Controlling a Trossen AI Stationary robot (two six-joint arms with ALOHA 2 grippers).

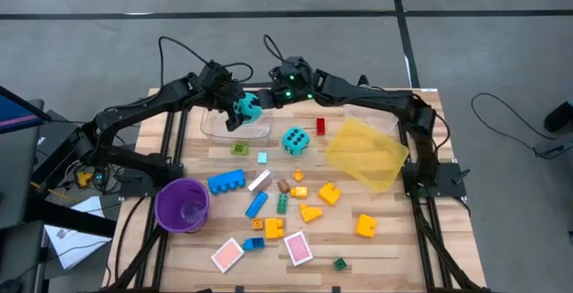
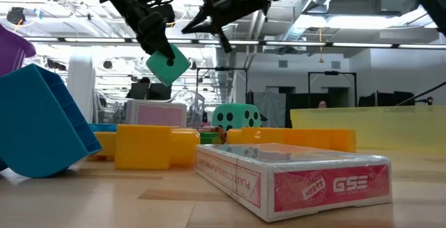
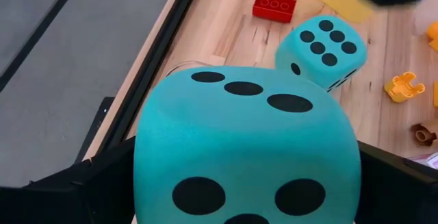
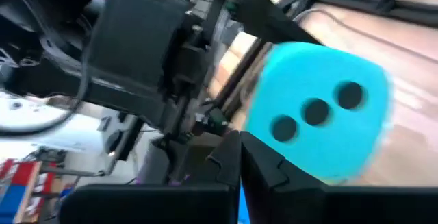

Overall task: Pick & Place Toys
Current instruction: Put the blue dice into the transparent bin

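Left claw (image 1: pixel 240 109) grips a cyan die (image 1: pixel 246 108) across its sides, raised above a clear tray (image 1: pixel 215 128), probably for dropping there. Right claw (image 1: pixel 279 96), clenched empty, hangs just beside it. Second die (image 1: pixel 295 140) sits on the table nearby.

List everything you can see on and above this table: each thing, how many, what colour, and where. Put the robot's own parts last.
Dice: two, cyan; one held up over a clear tray, one on the table centre.
Clear trays: two, far side of the table.
Yellow bin: one, tipped, right side.
Purple cup: one, left near edge.
Pink cards: two, near edge.
Small bricks: many, yellow, orange, blue, green, red, scattered mid-table, e.g. blue brick.
Left tool: one, dark, gripping the raised die.
Right tool: one, dark, shut and empty, beside that die.
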